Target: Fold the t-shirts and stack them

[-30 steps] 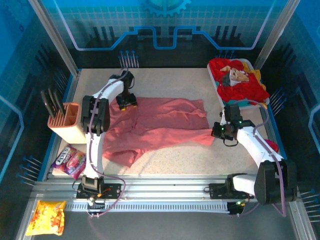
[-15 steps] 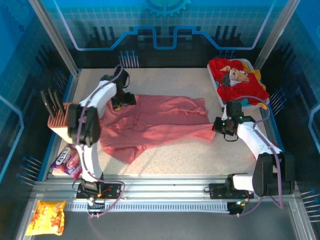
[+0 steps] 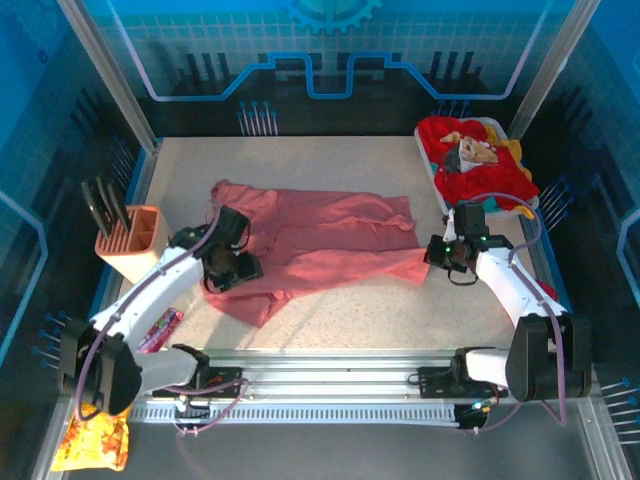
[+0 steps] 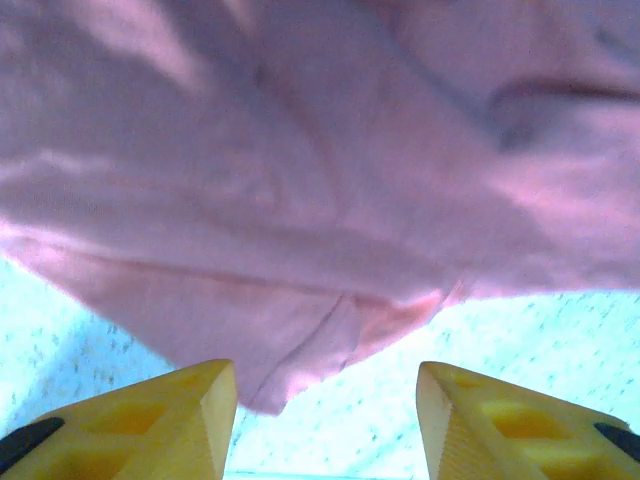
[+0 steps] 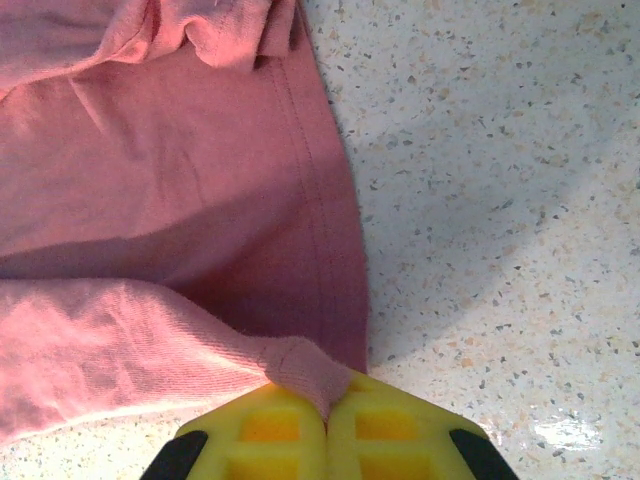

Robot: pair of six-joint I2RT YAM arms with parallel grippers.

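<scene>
One pink t-shirt (image 3: pixel 330 235) lies on the bench (image 3: pixel 400 310). Right end effector (image 5: pixel 326 400) clenched on its right edge — left end effector (image 4: pixel 325 400) released, over its near-left hem.

A speckled cream worktop (image 3: pixel 400 310) sits inside blue translucent walls (image 3: pixel 330 50) printed with a pale grid and a gear emblem (image 3: pixel 330 10). Silver frame posts (image 3: pixel 105 65) slant at both sides; aluminium rails (image 3: pixel 330 372) line the near edge.
</scene>
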